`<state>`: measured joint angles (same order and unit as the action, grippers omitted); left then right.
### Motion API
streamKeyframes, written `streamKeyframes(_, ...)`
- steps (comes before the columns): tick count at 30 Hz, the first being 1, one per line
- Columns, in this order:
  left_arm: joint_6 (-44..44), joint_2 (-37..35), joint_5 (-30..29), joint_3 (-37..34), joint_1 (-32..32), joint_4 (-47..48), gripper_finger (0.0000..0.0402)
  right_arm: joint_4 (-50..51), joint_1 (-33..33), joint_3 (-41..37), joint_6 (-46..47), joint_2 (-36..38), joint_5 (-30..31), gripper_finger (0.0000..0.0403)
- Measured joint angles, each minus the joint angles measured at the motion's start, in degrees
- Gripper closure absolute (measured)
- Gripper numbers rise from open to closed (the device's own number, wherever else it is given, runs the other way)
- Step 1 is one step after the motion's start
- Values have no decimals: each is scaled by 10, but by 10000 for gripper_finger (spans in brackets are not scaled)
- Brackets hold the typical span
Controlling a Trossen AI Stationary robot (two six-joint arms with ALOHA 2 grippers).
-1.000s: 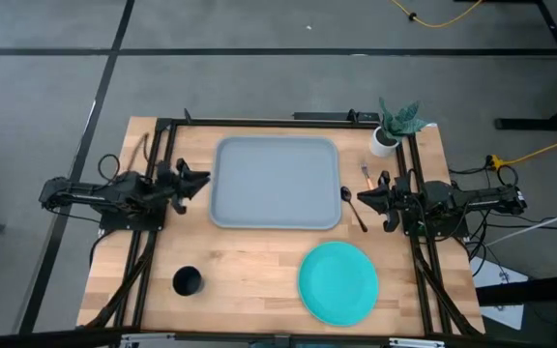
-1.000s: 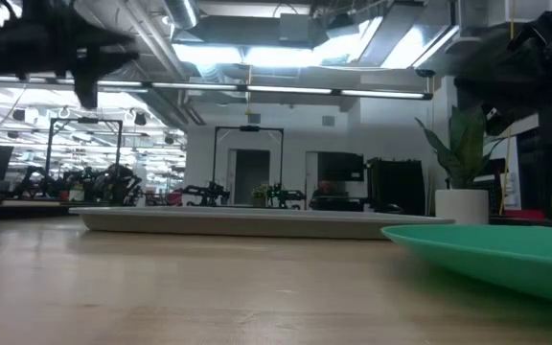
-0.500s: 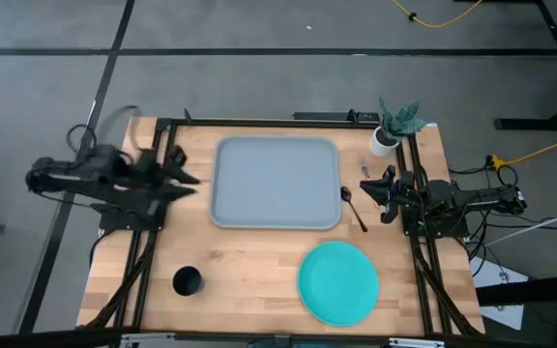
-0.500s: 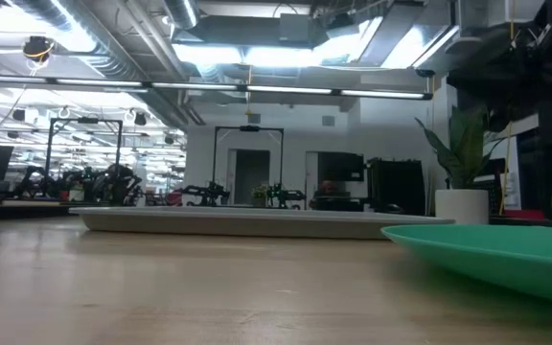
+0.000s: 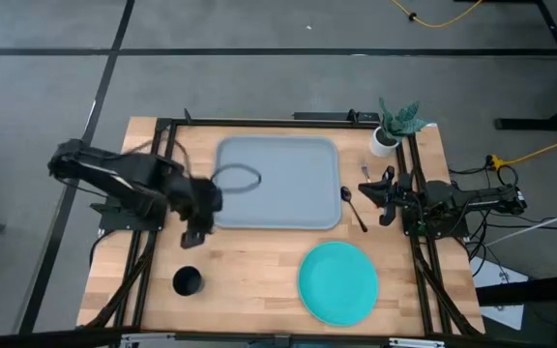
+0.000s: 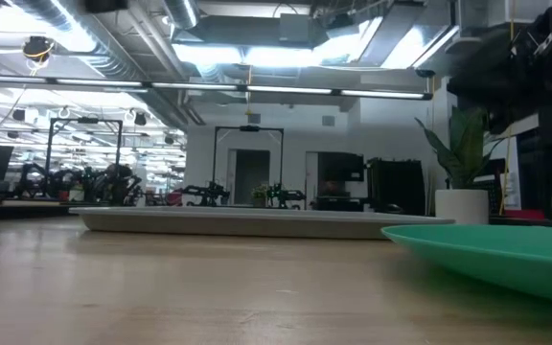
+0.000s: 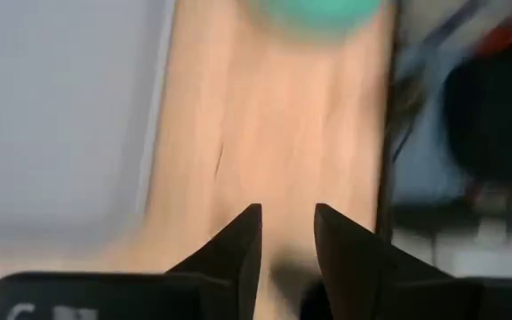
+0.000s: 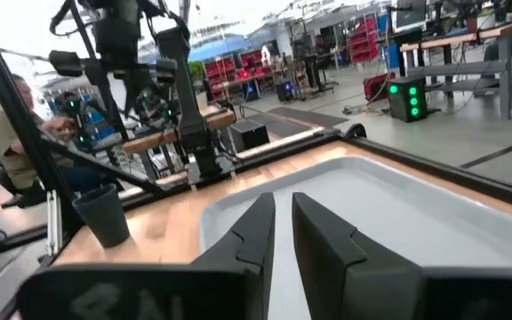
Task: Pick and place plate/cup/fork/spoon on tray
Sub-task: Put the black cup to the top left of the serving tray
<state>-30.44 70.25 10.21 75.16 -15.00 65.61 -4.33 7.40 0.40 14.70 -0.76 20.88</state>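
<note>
**Q:** Tray [image 5: 277,182] first; is anything on it yet?

**A:** Nothing that I can see; its pale surface lies bare in the high view, so by my judgement no item of the four has been placed and the whole job is left.

**Q:** Where do the four things lie, taken from the tray?

**A:** The plate [image 5: 337,281] sits on the table off the tray's near right corner, apart from it; the cup [image 5: 188,281] stands off the near left corner, well apart; the spoon [image 5: 353,207] lies just beside the tray's right rim; the fork [image 5: 366,175] lies a little farther right of that, near the white pot with a plant [image 5: 387,138] that stands off the far right corner.

**Q:** And the arms?

**A:** The left gripper [image 5: 197,223] hangs over the tray's near left corner, between tray and cup; its fingers [image 7: 238,249] stand a little apart with nothing between them, so released; my guess is the cup comes first. The right gripper [image 5: 376,190] waits beside the tray's right rim, close by spoon and fork; its fingers [image 8: 252,231] are nearly together with a slim gap, and empty.

**Q:** Anyone about?

**A:** A person [image 8: 14,133] sits in the room beyond the table.
</note>
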Motion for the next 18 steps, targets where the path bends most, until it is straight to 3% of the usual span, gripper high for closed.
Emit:
streamKeyframes(3,-68,36,30,0,-28,33,304,-1,0,0,-1,0,0,354)
streamKeyframes(8,-99,72,12,0,-82,30,304,0,0,0,-2,-1,0,354)
streamKeyframes(14,-101,101,-75,0,-158,29,304,0,0,0,0,-1,-1,354)
streamKeyframes(18,-147,120,-120,0,-205,30,304,0,0,0,0,-1,-3,354)
